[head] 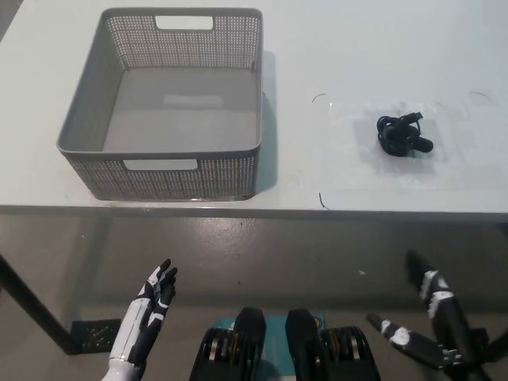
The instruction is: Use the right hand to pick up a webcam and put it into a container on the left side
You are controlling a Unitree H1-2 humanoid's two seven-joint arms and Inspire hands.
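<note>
your webcam (403,136) lies on the right of the surface (357,48) with its cable coiled against it, well apart from the basket (87,143) on the left, which looks empty. nothing is picked up yet; you're at the reach. the right robot hand (432,317) hangs below the surface edge, fingers spread, holding nothing. the left robot hand (155,298) rests low, open too. bring the right one up and over the webcam; mind the loose cable.

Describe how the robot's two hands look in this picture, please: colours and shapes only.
The left hand is white on its forearm and back, with slim black fingers and black patches. The right hand is mostly black, with slim fingers and some white segments on them. No cables show on either.
</note>
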